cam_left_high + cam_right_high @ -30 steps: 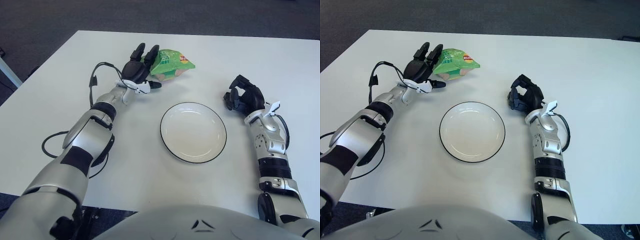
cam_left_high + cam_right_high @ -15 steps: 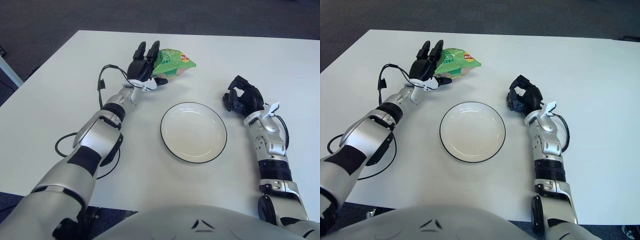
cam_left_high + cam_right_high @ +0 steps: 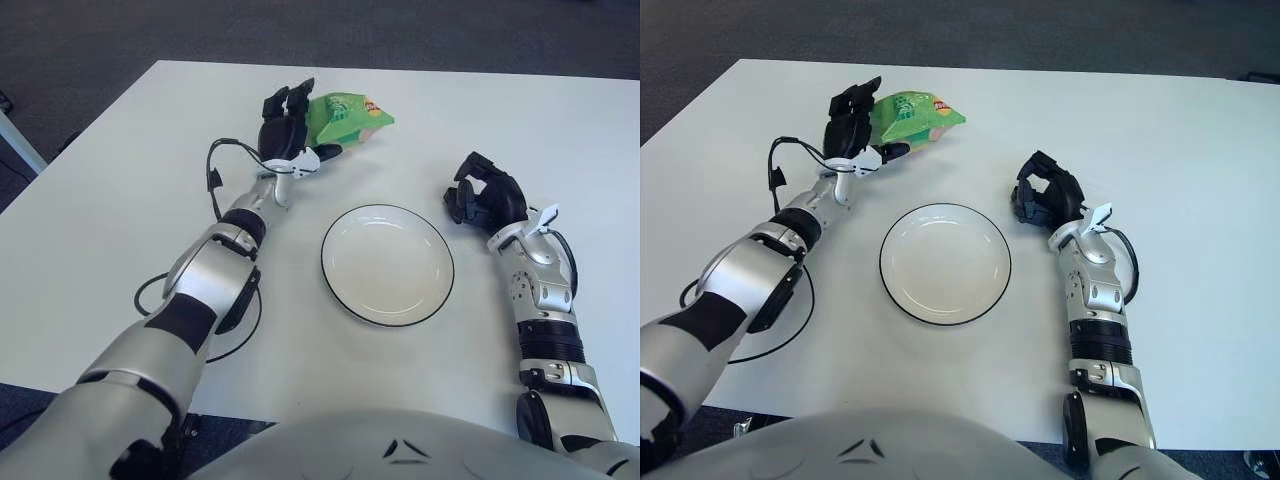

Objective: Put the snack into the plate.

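Closest to the robot's body sits the plate, white with a dark rim, flat on the white surface and with nothing in it. It lies between the two arms, which looks deliberate: either hand could reach it without stretching.

Just to the plate's right, the right hand rests near the rim but apart from it, its dark fingers curled in on themselves around nothing. It looks parked, kept out of the way while the other arm does the job.

Farther back and to the left, the left arm stretches out across the surface, a black cable looping beside the forearm. At its end the left hand stands upright against the near-left edge of the snack, a green crinkled bag with a small red and yellow label. The fingers rise along the bag's left side and the thumb comes in below, so the hand appears closed on the bag's edge rather than spread wide. I would judge this a grip just taken, with the bag's far end tilted up. The snack is beyond the plate and well apart from it, so the carry is not yet done.
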Motion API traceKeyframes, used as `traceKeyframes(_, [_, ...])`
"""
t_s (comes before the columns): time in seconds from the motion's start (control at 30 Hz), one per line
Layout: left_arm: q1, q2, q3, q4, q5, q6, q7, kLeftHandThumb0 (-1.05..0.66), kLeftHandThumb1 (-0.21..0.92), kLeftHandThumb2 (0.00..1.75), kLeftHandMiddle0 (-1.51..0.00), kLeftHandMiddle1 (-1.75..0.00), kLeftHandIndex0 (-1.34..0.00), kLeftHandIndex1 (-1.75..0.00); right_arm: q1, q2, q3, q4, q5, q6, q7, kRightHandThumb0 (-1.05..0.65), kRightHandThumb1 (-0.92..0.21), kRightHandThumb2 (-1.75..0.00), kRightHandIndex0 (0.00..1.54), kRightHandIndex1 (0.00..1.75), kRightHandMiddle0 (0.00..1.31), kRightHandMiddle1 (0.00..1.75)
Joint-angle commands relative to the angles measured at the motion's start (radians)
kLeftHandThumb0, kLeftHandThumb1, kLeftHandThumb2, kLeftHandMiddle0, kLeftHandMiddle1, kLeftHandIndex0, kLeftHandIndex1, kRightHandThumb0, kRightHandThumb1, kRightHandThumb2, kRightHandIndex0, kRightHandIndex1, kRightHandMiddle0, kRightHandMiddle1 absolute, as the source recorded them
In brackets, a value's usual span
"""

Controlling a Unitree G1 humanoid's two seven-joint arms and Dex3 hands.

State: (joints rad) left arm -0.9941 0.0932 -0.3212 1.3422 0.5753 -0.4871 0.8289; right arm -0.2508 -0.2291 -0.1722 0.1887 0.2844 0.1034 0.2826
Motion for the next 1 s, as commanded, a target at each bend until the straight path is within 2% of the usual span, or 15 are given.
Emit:
traceKeyframes(0.0, [0.001, -0.024, 0.028, -0.004, -0.023, 0.0, 0.069, -0.85, 0.66, 0.42, -0.28, -1.64, -0.19, -1.67, 0.044, -0.003, 0.015, 0.033, -0.02, 0.042, 0.006, -0.44, -0.44, -1.17, 1.26, 1.75, 0.52, 1.75])
traceKeyframes(0.1, [0.002, -0.033, 0.04, -0.001, -0.032, 0.006, 0.102, -0.72, 0.55, 0.6, -0.44, -1.72, -0.34, -1.73, 0.046, -0.007, 0.02, 0.028, -0.023, 0.048, 0.004, -0.44, -0.44, -1.17, 1.26, 1.75, 0.52, 1.75])
traceKeyframes(0.3, [0.002, -0.039, 0.032, 0.004, -0.013, 0.038, 0.146, -0.57, 0.51, 0.75, -0.6, -1.74, -0.51, -1.74, 0.047, -0.016, 0.029, 0.022, -0.028, 0.056, 0.006, -0.44, -0.45, -1.16, 1.26, 1.75, 0.51, 1.75])
traceKeyframes(0.4, [0.002, -0.04, 0.026, 0.005, -0.008, 0.04, 0.144, -0.5, 0.41, 1.08, -0.71, -1.75, -0.55, -1.75, 0.042, -0.022, 0.033, 0.028, -0.032, 0.059, 0.007, -0.44, -0.45, -1.16, 1.26, 1.75, 0.51, 1.75])
traceKeyframes(0.5, [0.003, -0.039, 0.018, 0.005, -0.002, 0.036, 0.138, -0.48, 0.37, 1.21, -0.81, -1.75, -0.57, -1.75, 0.04, -0.024, 0.035, 0.031, -0.035, 0.062, 0.007, -0.44, -0.45, -1.15, 1.26, 1.75, 0.51, 1.75])
traceKeyframes(0.63, [0.004, -0.035, 0.0, 0.006, 0.014, 0.034, 0.136, -0.48, 0.31, 1.31, -1.02, -1.75, -0.61, -1.75, 0.035, -0.029, 0.04, 0.037, -0.045, 0.068, 0.005, -0.44, -0.45, -1.15, 1.25, 1.75, 0.51, 1.75])
traceKeyframes(0.7, [0.006, -0.035, -0.008, 0.005, 0.022, 0.031, 0.136, -0.48, 0.3, 1.33, -1.08, -1.75, -0.62, -1.75, 0.035, -0.033, 0.045, 0.037, -0.053, 0.067, 0.003, -0.44, -0.46, -1.15, 1.25, 1.75, 0.51, 1.75])
traceKeyframes(0.97, [0.012, -0.028, -0.031, 0.005, 0.039, 0.018, 0.099, -0.48, 0.27, 1.37, -1.18, -1.75, -0.64, -1.75, 0.032, -0.043, 0.059, 0.04, -0.077, 0.057, 0.003, -0.44, -0.46, -1.15, 1.25, 1.75, 0.51, 1.75])
